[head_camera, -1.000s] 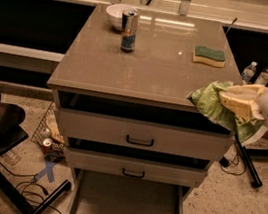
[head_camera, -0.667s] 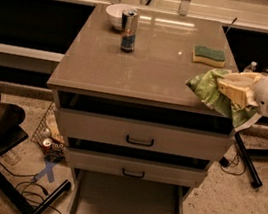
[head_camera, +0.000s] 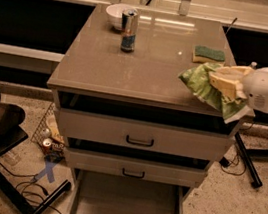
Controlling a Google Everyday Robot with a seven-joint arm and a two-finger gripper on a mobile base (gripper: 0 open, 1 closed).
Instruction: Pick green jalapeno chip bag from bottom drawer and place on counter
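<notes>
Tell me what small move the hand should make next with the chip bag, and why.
Probably carry the green jalapeno chip bag a little further in over the counter and lower it before letting go. The hand grips the bag right at the counter's right edge, and part of the bag droops past the front-right corner, so released here it might slide off.

Bowl [head_camera: 116,14]: white, you see it at the back left of the counter [head_camera: 144,75], just behind the can.
Can [head_camera: 129,30]: tall, upright, silver and blue.
Sponge [head_camera: 209,54]: green and yellow, flat at the back right, near the gripper [head_camera: 219,83] that sits over the right edge.
Upper drawers [head_camera: 140,136]: two, each with a black handle.
Floor left of the cabinet: wire basket [head_camera: 44,124], blue tape cross [head_camera: 49,170], black cables [head_camera: 34,193].
</notes>
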